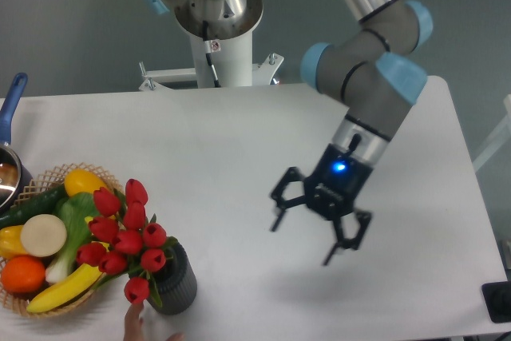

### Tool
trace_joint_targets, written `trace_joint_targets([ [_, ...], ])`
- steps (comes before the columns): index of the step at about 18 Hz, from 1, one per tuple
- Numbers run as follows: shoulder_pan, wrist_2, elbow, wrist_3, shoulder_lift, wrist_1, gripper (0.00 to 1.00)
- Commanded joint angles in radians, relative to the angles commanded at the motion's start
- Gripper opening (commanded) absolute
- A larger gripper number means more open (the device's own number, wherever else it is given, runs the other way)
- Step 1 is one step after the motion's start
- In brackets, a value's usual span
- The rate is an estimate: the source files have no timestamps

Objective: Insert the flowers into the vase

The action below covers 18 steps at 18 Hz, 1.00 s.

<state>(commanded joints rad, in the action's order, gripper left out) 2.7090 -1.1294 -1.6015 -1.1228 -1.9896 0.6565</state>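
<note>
The flowers, a bunch of red tulip buds with green leaves, stand in the mouth of the dark grey ribbed vase at the front left of the white table, leaning left over the basket. My gripper is open and empty. It hangs above the table's middle right, well to the right of the vase and apart from it. A human hand touches the lowest bud from the front edge.
A woven basket with yellow, green and orange fruit and vegetables sits at the left edge, touching the flowers. A pot with a blue handle is at the far left. The robot's base stands behind the table.
</note>
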Motion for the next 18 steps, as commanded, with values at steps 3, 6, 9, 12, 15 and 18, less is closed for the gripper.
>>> trace_joint_targets([
  [3, 0.005, -0.266, -0.017, -0.048, 0.002, 0.002, 1.0],
  [6, 0.024, -0.435, -0.046, -0.031, 0.015, 0.04, 1.0],
  [9, 0.054, -0.438, -0.09, -0.032, 0.043, 0.058, 1.0],
  [12, 0.125, -0.434, -0.139, -0.048, 0.093, 0.069, 1.0],
  [15, 0.196, -0.437, -0.135, -0.156, 0.106, 0.153, 1.0],
  [18, 0.255, -0.431, -0.129, -0.293, 0.117, 0.215, 1.0],
])
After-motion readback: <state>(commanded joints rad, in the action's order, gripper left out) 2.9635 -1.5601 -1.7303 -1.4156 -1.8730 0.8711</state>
